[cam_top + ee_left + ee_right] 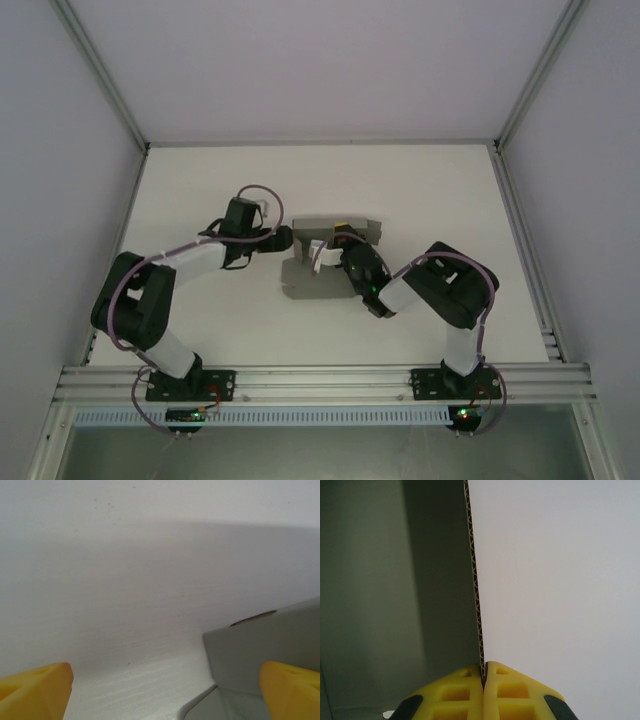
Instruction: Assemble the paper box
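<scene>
The paper box [312, 281] is grey card lying partly folded in the middle of the white table [240, 320], with a wall raised along its far side. My right gripper [342, 244] reaches over it from the right. In the right wrist view that gripper [484, 674] is shut on the corrugated edge of an upright grey flap [395, 580]. My left gripper [291, 238] sits at the box's left end. In the left wrist view it [162, 695] is open, its yellow fingertips [37, 690] wide apart, with a grey corner of the box [260, 645] by the right finger.
Aluminium frame posts and white walls enclose the table on the left, right and back. A rail [320, 380] carrying both arm bases runs along the near edge. Bare table surface lies all round the box.
</scene>
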You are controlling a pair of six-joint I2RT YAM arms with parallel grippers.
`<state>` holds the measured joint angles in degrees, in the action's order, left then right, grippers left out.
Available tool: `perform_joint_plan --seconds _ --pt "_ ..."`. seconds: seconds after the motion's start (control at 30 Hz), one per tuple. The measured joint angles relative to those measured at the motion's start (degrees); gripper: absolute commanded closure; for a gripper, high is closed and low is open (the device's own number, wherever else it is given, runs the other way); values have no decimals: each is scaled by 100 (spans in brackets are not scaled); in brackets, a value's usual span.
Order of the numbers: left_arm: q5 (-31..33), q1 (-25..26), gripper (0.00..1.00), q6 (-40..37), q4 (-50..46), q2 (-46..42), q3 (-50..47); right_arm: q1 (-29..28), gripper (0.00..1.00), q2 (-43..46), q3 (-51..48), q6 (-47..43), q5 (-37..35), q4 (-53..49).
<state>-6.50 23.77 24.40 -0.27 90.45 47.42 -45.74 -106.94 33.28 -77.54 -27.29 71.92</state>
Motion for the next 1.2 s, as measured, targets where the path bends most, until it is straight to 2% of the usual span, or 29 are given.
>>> perform_joint_plan --seconds 0.13,0.3,0.47,0.7,0.8,0.9,1.07,1.2 --pt "323 -33 1 -81 -223 -363 -254 0 100 17 0 0 -2 -20" --pt "400 -81 8 -236 -293 -522 -417 -7 100 17 0 0 -37 -22" --pt "116 -57 16 -505 -153 -511 -540 -15 100 39 4 0 -42 -98" --pt "-275 334 21 -968 361 -151 -389 -22 100 66 81 13 -66 -280" --pt "-319 393 26 -1054 564 140 -262 -33 100 79 96 22 -85 -337" --pt "-306 407 41 -1084 831 269 -256 -46 100 90 107 26 -87 -391" --pt "-267 459 43 -1121 1484 369 -321 -70 100 153 129 109 -87 -573" --pt "-181 503 49 -1163 2044 407 -468 -74 100 269 199 216 -76 -896"
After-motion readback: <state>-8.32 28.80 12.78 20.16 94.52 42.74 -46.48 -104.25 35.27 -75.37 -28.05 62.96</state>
